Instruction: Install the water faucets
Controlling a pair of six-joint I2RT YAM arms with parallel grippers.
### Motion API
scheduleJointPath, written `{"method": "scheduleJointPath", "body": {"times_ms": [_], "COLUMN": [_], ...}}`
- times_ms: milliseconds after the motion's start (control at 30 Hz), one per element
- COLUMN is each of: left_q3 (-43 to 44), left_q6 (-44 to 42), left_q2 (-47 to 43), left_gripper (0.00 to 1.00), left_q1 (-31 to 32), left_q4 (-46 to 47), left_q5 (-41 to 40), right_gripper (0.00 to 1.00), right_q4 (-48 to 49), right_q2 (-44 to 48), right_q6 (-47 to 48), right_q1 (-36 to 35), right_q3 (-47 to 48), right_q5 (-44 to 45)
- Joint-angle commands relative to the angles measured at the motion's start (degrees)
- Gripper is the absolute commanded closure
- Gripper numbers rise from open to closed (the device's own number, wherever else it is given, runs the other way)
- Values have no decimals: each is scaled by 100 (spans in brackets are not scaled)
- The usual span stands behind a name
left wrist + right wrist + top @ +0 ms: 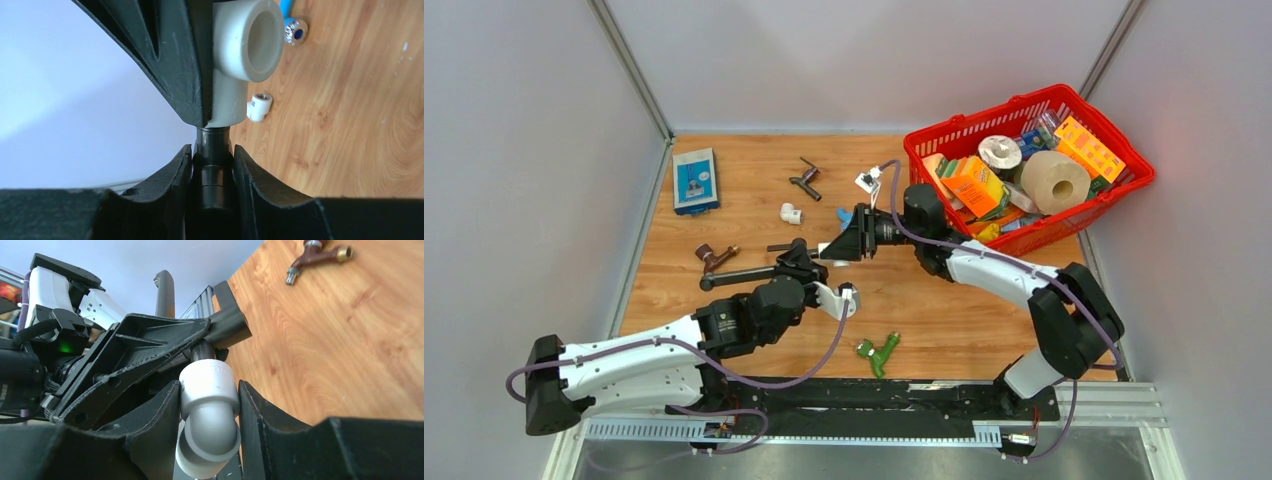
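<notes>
My left gripper (pixel 800 266) is shut on the long dark-grey faucet (pixel 742 274), which sticks out to the left above the table. In the left wrist view my left gripper (pixel 212 154) clamps its dark stem (pixel 212 172). My right gripper (pixel 833 249) is opening around a white elbow fitting (pixel 209 405), which sits on the end of that stem (pixel 202 351). The elbow also shows in the left wrist view (pixel 246 45). A green faucet (pixel 878 352) lies at the near edge. A blue-handled faucet (pixel 844 213) lies behind the grippers.
A red basket (pixel 1114 195) of packages stands at the back right. A second small dark faucet (pixel 805 179), a brown faucet (pixel 715 257), a loose white elbow (pixel 791 213) and a blue box (pixel 695 180) lie on the table's left half.
</notes>
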State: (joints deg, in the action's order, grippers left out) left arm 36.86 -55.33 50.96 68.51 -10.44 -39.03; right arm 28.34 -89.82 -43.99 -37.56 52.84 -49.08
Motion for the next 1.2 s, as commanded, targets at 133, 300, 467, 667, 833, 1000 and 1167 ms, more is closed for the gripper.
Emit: {"method": "scheduleJointPath", "body": {"times_ms": [133,300,467,667,833,1000,1167], "left_q3": [1111,1657,2465,3116,3327,3371,3371], "left_q6": [944,1603,1946,1947,1886,1833,1824], "left_q2": [-271,1,624,1267,1557,1637,1601], "left_gripper": [100,100,100,100,100,100,100], "left_q1": [-1093,-2120,-2834,-3256,-3353,-3353,-3353], "left_q4": [-476,-1258,-2022,-2647,-2928,-3008,-3043], "left_q5": [2053,3645,5857,7575,8349,8508,8561], "right_gripper": [39,21,15,15,17,20,27], "right_q4": [-1155,-1453,-2199,-3176,-3694,-4098,-4407], "right_q2": [1167,1932,2635,3032,2927,2611,2277], "right_q6": [2621,4360,6819,8370,8889,9223,9400], "right_q1": [319,443,434,381,-75,-444,-656], "right_q3": [851,632,316,86,226,534,780], "right_q5": [1339,1278,726,-110,12,74,214]}}
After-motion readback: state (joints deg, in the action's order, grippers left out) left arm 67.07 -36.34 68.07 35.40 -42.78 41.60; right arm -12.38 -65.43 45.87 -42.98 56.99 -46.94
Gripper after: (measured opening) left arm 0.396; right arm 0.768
